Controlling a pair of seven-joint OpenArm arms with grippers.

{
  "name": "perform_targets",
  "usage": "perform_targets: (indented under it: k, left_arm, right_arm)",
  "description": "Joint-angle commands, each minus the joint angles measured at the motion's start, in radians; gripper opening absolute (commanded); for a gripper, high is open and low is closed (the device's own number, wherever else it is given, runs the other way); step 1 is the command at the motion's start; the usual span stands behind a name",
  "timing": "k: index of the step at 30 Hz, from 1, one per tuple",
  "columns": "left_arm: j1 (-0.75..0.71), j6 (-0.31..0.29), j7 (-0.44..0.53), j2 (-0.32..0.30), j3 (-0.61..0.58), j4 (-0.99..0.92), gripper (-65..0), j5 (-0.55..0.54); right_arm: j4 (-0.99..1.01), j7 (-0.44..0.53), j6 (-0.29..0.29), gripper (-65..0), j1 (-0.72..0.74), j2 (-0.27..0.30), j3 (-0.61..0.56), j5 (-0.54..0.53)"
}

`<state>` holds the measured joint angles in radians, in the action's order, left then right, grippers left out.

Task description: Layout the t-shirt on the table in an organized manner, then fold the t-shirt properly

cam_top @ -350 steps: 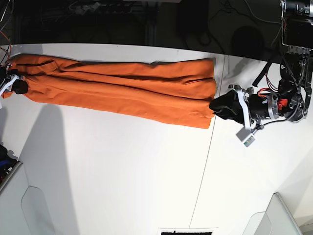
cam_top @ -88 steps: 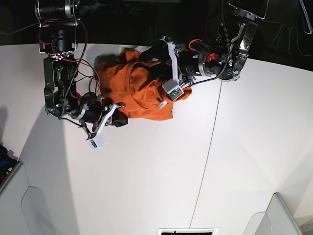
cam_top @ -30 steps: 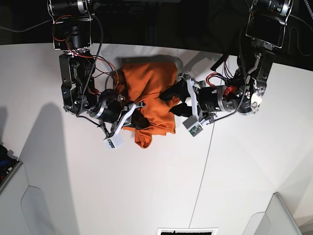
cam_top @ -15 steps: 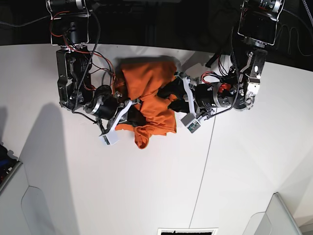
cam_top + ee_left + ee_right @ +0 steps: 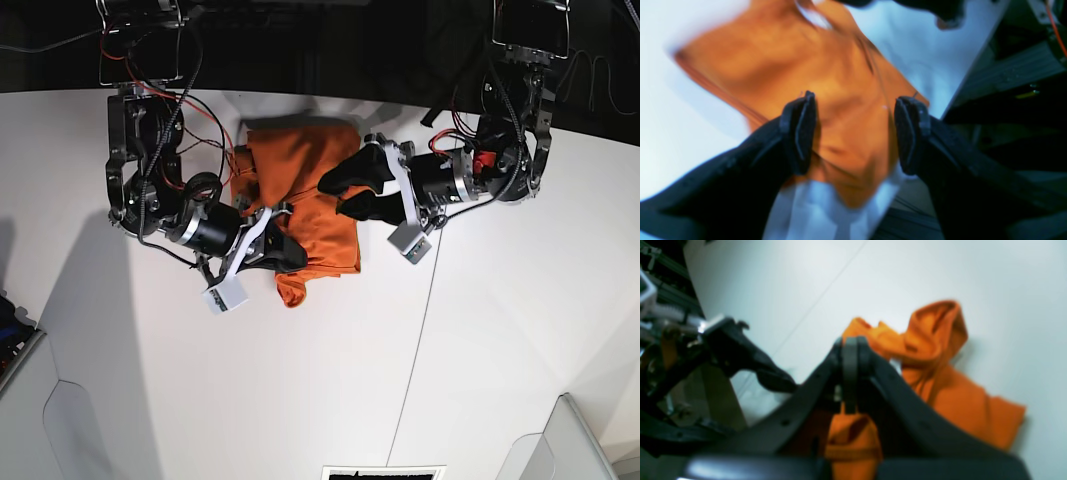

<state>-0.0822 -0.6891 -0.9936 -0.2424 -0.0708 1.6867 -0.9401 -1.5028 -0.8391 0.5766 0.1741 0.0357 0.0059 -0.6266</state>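
We see the shirt point(image 5: 305, 200) bunched into a rough folded bundle near the far edge of the table point(image 5: 300, 400), a little left of the dark seam point(image 5: 415, 350). One corner or sleeve hangs out of the bundle toward the near side, so the fold is not tidy.

Our left gripper point(image 5: 352, 190) hovers over the bundle's right side with its jaws wide apart; the left wrist view shows both pads point(image 5: 800, 133) spread with orange cloth below and between them, nothing pinched. Our right gripper point(image 5: 285, 255) sits at the bundle's near left corner. Its jaws are pressed together, as the right wrist view point(image 5: 850, 373) shows. Orange cloth lies right below and behind the tips, but we cannot tell whether any fabric is caught between them.

We judge the shirt light, soft and limp. It will sag and drag wherever it is not supported, and it will slide readily on the smooth table. Layers in the bundle may come up together, so a pinch should take a single edge. The best holds look like hems and the loose corner at the near side, taken low against the table, with both arms lifting evenly to keep the cloth from twisting.
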Motion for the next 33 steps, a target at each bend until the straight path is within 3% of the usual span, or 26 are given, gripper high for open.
perform_targets:
  k: [1, 4, 8, 15, 21, 28, 33]
  left_arm:
    - [-0.008, -0.009, 0.021, 0.004, 0.003, 0.016, -25.7, -0.026]
    - [-0.064, -0.009, 0.055, 0.032, 0.003, 0.016, -25.7, 0.009]
    - [-0.101, -0.009, 0.182, 0.064, 0.000, -0.010, -25.7, 0.169]
    - [-0.084, -0.009, 0.237, 0.076, -0.002, -0.122, -25.7, 0.226]
    - [-0.048, -0.009, 0.130, 0.076, 0.024, -0.016, -25.7, 0.150]
    - [-0.069, -0.009, -0.029, 0.057, 0.176, 0.194, -25.7, -0.013]
    - [-0.201, -0.009, -0.035, -0.008, 0.284, 0.294, -25.7, -0.058]
  right_arm:
    - [-0.013, 0.024, 0.008, -65.0, -0.003, 0.000, -0.003, -0.008]
    - [0.019, 0.058, 0.008, -65.0, -0.053, 0.000, -0.020, 0.043]
    - [0.127, 0.137, 0.007, -65.0, -0.082, 0.000, -0.042, 0.127]
    - [0.183, 0.169, 0.007, -65.0, -0.069, 0.000, -0.042, 0.101]
    - [0.089, 0.162, 0.008, -65.0, -0.045, 0.000, -0.041, 0.065]
    - [-0.149, 0.080, 0.007, -65.0, -0.045, 0.003, -0.025, 0.066]
    - [-0.256, 0.028, 0.003, -65.0, -0.116, 0.083, 0.006, 0.023]
